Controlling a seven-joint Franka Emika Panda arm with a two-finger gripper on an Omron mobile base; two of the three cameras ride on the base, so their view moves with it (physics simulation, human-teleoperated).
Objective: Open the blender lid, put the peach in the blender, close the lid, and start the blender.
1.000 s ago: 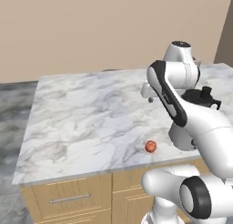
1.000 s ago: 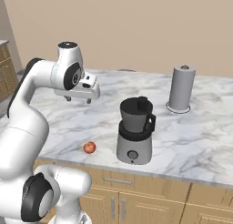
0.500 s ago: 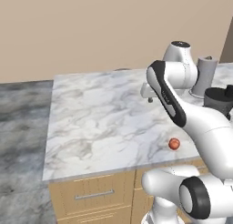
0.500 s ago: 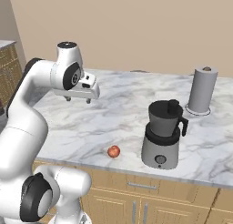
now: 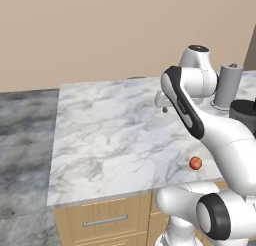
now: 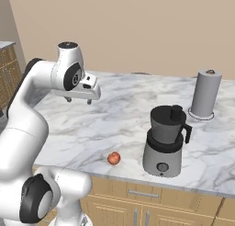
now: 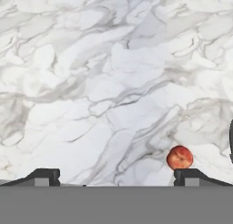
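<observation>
The blender stands near the counter's front edge, silver-grey base with a round knob and a dark jar. The black blender lid sits on the jar's top. The jar's edge also shows at the right of the left base view. The peach lies on the marble left of the blender, near the front edge. My gripper hangs open and empty above the counter, well left of and behind the blender. In the hand view the peach sits just above the right fingertip; gripper.
A plain grey upright cylinder stands on a round base behind the blender, at the back right. The marble counter ends in a front edge above wooden drawers. A beige wall runs behind it.
The whole picture has slid to the right in both base views, so the camera moved with the base. Blender, peach and cylinder keep their places on the counter. The gripper stays open.
</observation>
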